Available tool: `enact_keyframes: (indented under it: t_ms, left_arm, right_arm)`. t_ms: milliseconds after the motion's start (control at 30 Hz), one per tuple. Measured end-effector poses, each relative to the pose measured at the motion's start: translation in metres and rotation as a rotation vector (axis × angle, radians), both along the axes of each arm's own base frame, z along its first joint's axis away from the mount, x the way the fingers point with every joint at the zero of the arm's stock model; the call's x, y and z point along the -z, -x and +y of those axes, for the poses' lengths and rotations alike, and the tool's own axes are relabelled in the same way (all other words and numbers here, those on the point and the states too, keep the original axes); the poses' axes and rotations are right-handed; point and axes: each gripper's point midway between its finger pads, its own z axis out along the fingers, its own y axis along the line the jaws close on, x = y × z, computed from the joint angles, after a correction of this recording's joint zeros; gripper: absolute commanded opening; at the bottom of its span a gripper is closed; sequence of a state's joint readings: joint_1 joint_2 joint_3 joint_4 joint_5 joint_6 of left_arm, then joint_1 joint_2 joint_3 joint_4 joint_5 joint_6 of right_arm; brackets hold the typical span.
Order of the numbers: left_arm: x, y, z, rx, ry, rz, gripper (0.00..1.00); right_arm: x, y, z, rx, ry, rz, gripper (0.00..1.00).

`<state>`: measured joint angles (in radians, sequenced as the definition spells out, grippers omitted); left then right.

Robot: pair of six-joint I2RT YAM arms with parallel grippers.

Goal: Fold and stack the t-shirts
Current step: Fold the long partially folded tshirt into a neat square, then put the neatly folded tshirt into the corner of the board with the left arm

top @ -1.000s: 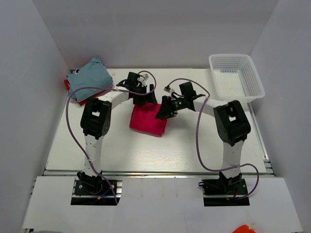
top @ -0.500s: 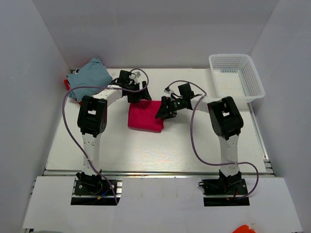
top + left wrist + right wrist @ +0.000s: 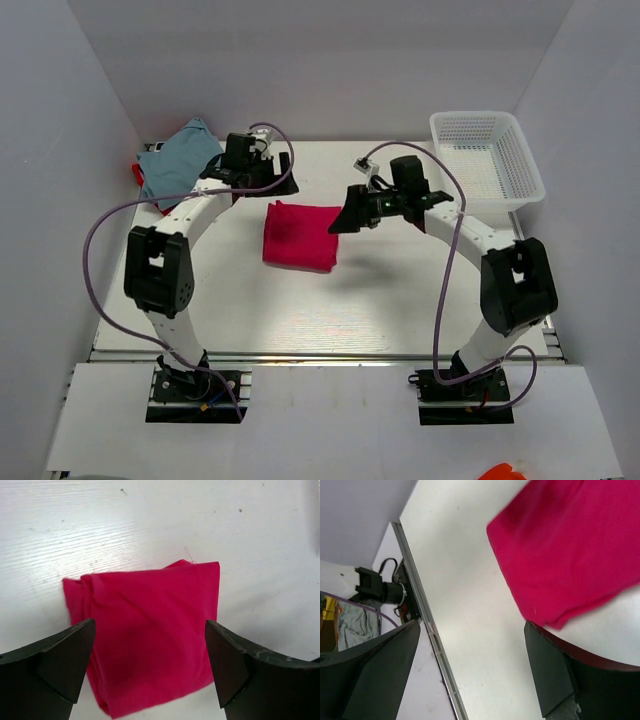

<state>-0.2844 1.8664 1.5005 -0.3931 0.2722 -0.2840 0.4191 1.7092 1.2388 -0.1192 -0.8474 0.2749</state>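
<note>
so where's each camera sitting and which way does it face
Top external: above and behind the bases, looking down on the table; both arms show, left gripper and right gripper near the magenta t-shirt.
Left wrist: on the left arm, facing obliquely down at the magenta t-shirt; left fingers open at the bottom corners.
Right wrist: on the right arm, facing obliquely across the table; right fingers open at the bottom corners.
Shared: all see the magenta t-shirt.

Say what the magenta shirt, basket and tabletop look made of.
Magenta shirt: soft matte cloth, judging by rumpled fold edges and a loose thread. Basket: white mesh, likely moulded plastic. Tabletop: white with fine grain lines and slight sheen, perhaps painted or laminated board.
</note>
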Motion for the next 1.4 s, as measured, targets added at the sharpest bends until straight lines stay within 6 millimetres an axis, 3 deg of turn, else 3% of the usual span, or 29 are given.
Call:
enact_keyframes:
  t_ms: [67, 133, 300, 400, 567, 600, 767, 900, 1067, 1400]
  left_arm:
    - [-0.008, 0.009, 0.009, -0.03, -0.019, -0.017, 1.0]
    - [0.0, 0.018, 0.018, -0.057, -0.047, 0.003, 1.0]
    - [0.063, 0.045, 0.034, -0.089, -0.131, 0.164, 1.0]
    - [0.093, 0.055, 0.038, -0.093, -0.163, 0.242, 0.97]
    - [0.12, 0.057, 0.035, -0.08, -0.171, 0.292, 0.82]
    - [0.119, 0.055, 0.033, -0.076, -0.163, 0.286, 0.73]
    - [0.125, 0.053, 0.025, -0.064, -0.165, 0.276, 0.54]
    - [0.127, 0.05, 0.016, -0.051, -0.172, 0.257, 0.43]
    - [0.129, 0.041, 0.001, -0.036, -0.168, 0.242, 0.0]
    - [0.12, 0.022, 0.014, -0.105, -0.294, 0.234, 0.0]
  right_arm:
    - [0.007, 0.011, -0.007, 0.018, 0.02, 0.011, 0.9]
    - [0.024, 0.023, -0.015, 0.034, 0.053, 0.053, 0.9]
    - [0.058, 0.045, -0.032, 0.075, 0.136, 0.128, 0.9]
    - [0.055, 0.05, -0.038, 0.088, 0.15, 0.106, 0.9]
    - [0.041, 0.054, -0.045, 0.115, 0.149, 0.038, 0.9]
    - [0.039, 0.054, -0.046, 0.123, 0.151, 0.028, 0.9]
    - [0.039, 0.054, -0.055, 0.159, 0.173, -0.004, 0.9]
    - [0.045, 0.051, -0.065, 0.203, 0.206, -0.02, 0.9]
    - [0.045, 0.047, -0.074, 0.247, 0.227, -0.043, 0.9]
    - [0.041, 0.042, -0.089, 0.308, 0.248, -0.093, 0.9]
